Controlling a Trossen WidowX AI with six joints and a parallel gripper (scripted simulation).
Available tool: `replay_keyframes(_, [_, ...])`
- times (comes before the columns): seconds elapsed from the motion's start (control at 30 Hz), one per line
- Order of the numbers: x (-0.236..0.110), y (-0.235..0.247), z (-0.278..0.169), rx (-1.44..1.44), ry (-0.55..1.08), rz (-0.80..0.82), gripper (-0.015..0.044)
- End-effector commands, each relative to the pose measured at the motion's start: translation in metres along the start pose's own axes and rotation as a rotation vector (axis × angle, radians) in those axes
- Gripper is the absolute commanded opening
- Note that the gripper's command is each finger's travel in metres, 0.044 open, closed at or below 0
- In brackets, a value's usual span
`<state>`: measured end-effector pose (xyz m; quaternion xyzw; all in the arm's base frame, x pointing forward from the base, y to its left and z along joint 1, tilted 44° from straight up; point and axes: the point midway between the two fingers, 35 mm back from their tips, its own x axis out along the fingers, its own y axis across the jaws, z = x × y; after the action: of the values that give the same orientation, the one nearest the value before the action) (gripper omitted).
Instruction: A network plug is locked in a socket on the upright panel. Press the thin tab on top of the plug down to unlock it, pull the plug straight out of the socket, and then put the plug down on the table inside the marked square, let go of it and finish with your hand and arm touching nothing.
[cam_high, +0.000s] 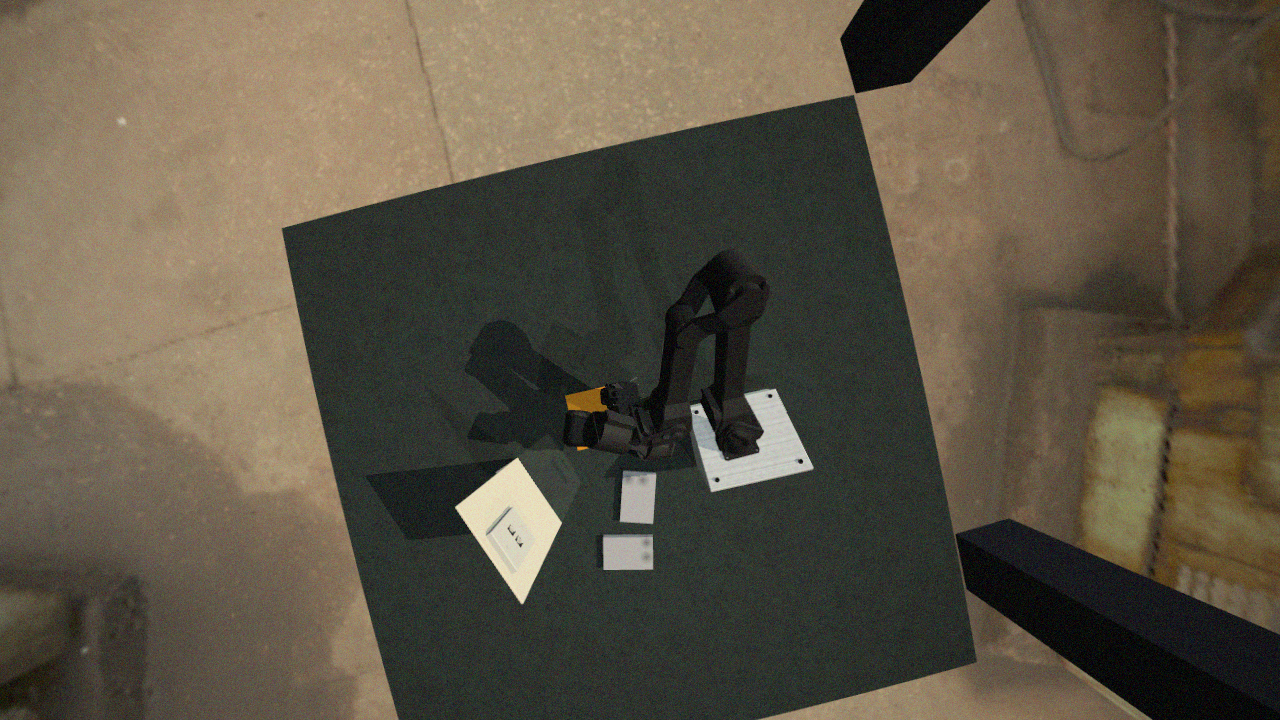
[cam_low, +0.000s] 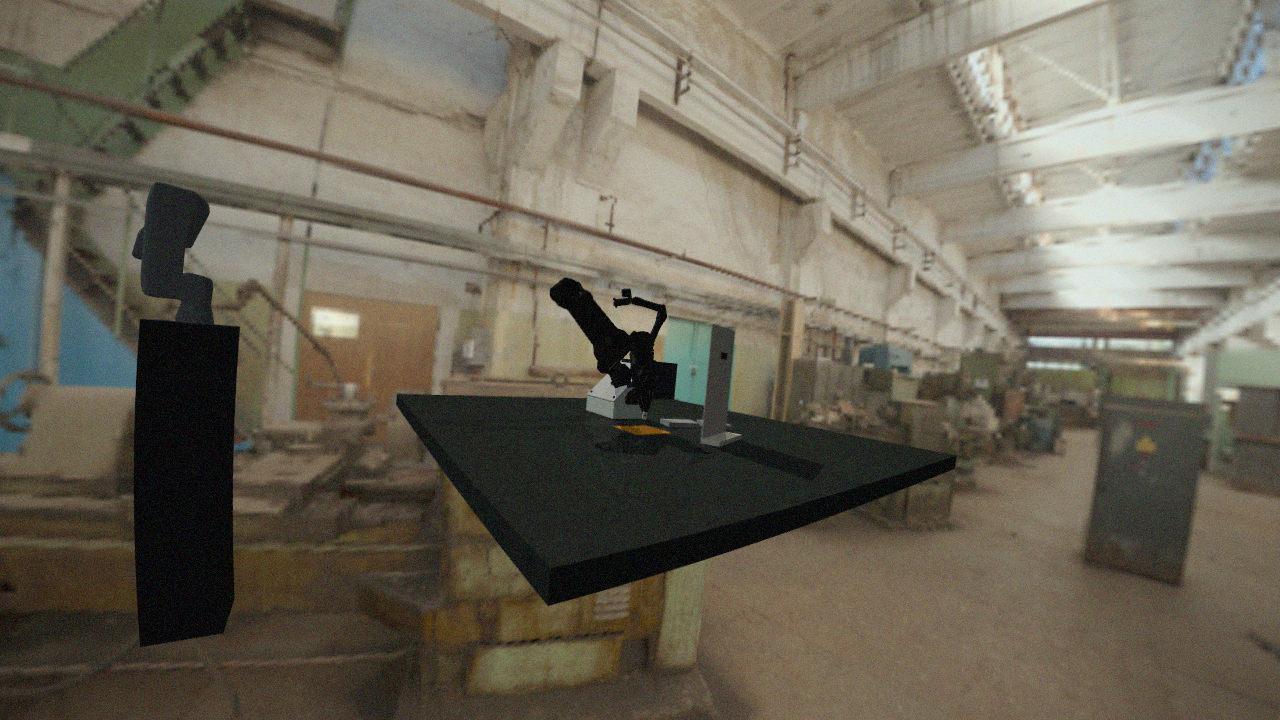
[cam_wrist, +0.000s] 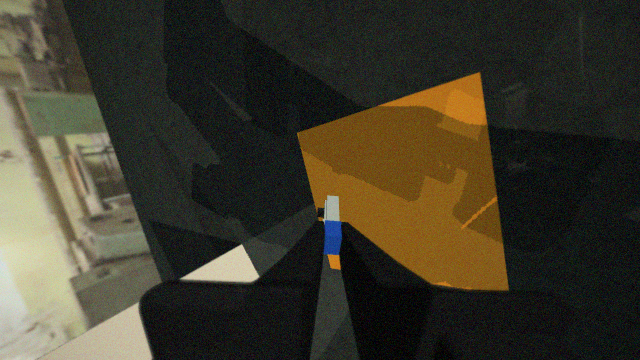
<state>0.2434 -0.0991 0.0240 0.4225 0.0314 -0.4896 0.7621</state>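
Observation:
My gripper (cam_wrist: 330, 229) (cam_high: 580, 423) (cam_low: 644, 409) is shut on the small network plug (cam_wrist: 332, 212), which has a blue body and a grey front end and shows only in the wrist view. It holds the plug a little above the table, over the near left edge of the orange marked square (cam_wrist: 400, 225) (cam_high: 586, 398) (cam_low: 641, 429). The arm's shadow falls across the square. The cream upright panel (cam_high: 528, 501) (cam_low: 717, 385) (cam_wrist: 220, 270) with its socket (cam_high: 512, 537) stands apart from the gripper, to its left in the wrist view.
Two flat grey blocks (cam_high: 637, 497) (cam_high: 626, 551) lie between the panel and the arm's white base plate (cam_high: 774, 452). The dark table (cam_high: 447, 295) (cam_low: 626, 510) ends beyond the panel. Black posts (cam_low: 183, 483) (cam_high: 1118, 617) stand off the table.

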Motion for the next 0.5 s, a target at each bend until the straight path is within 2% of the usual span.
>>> replay_keyframes(0.0, [0.0024, -0.0049, -0.0015, -0.013, 0.005, -0.007, 0.0])
replay_keyframes(0.47, [0.0098, -0.0111, -0.0006, -0.014, 0.004, -0.005, 0.0])
